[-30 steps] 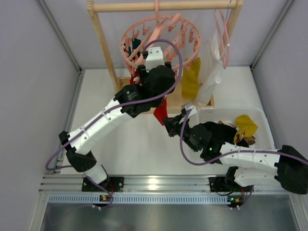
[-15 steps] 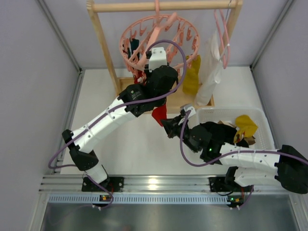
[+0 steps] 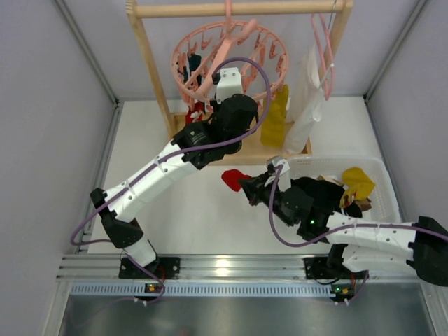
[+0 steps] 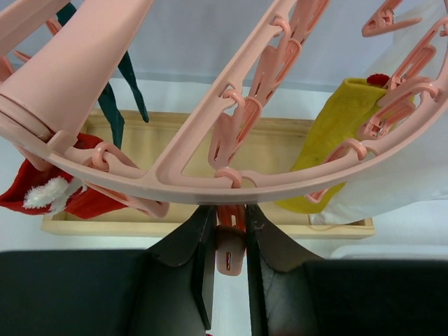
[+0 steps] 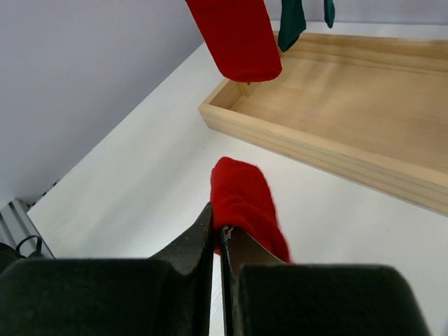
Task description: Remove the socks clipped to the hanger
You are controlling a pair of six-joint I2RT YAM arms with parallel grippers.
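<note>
The pink hoop hanger (image 3: 231,49) hangs from the wooden rail; its rim (image 4: 210,178) fills the left wrist view. My left gripper (image 3: 225,82) (image 4: 230,218) is up under the rim, shut on a pink clip peg (image 4: 231,252). A mustard sock (image 3: 275,115) (image 4: 329,140), a red sock with white marks (image 3: 196,112) (image 4: 49,196) and a teal sock (image 4: 112,112) hang clipped. My right gripper (image 3: 246,185) (image 5: 218,225) is shut on a red sock (image 3: 233,178) (image 5: 241,203), held free over the table below the hanger. Another red sock (image 5: 238,35) hangs above it.
The wooden rack's base tray (image 5: 336,105) lies under the hanger. A white cloth (image 3: 304,98) on a thin pink clothes hanger (image 3: 323,52) hangs at the right. A white basket (image 3: 374,168) at the right holds a yellow sock (image 3: 357,183) and others.
The red sock has come off its clip and moved down and right with my right gripper. My left gripper closed at the hoop's rim.
</note>
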